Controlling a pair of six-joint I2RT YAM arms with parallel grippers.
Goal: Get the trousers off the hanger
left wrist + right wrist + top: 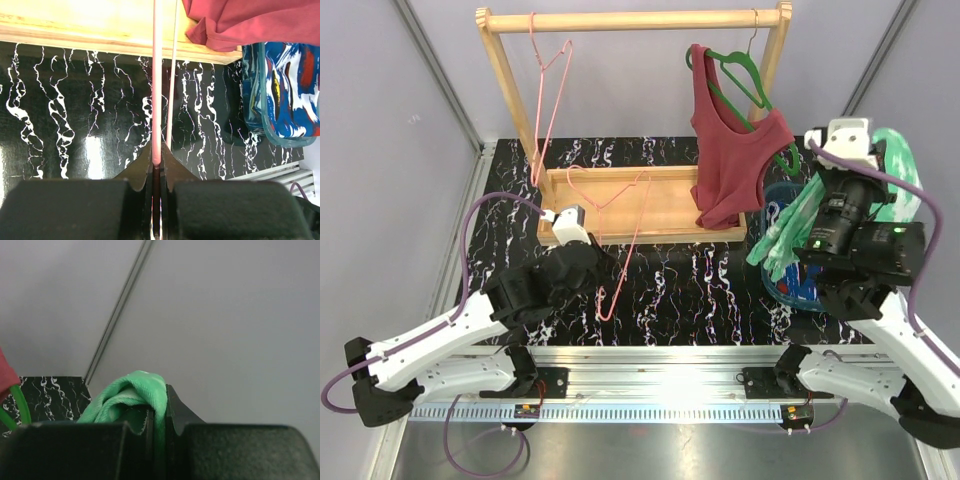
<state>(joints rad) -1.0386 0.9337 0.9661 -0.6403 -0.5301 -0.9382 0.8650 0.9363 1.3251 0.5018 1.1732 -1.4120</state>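
**Ana:** Near edge first, from the top camera. The left gripper point(598, 268) reaches out over the marbled table point(720, 290), and it's got a bare pink hanger point(620, 250) whose hook is over the foot of the wooden rack point(620, 20).

**Ben:** And at the far right the right gripper point(875, 155) is up high with the green trousers point(785, 235) draped down from it, on no hanger at all! The blue trousers point(788, 288) sit heaped just below. (The maroon tank top point(730, 160) on its green hanger point(745, 75) isn't our business.)

**Ana:** Left wrist now. The fingers point(139, 170) are clenched hard on the pink rod, with nothing else between them. Off to the right, that blue pair lies inside a clear bin point(261, 100).

**Ben:** Right wrist. The fingers point(175, 412) are pinched on a bunched ridge of green cloth, with mostly the grey wall point(225, 315) beyond.

**Ana:** How will it handle, do you reckon?

**Ben:** Light and limp, I'd say, with no stiffness whatever. It sags wherever it isn't held, and a thin edge could slip out. A thick gathered fold deep between the pads, like this one, looks the safest hold. Nothing here looks fragile. The trailing legs could catch on the bin rim.
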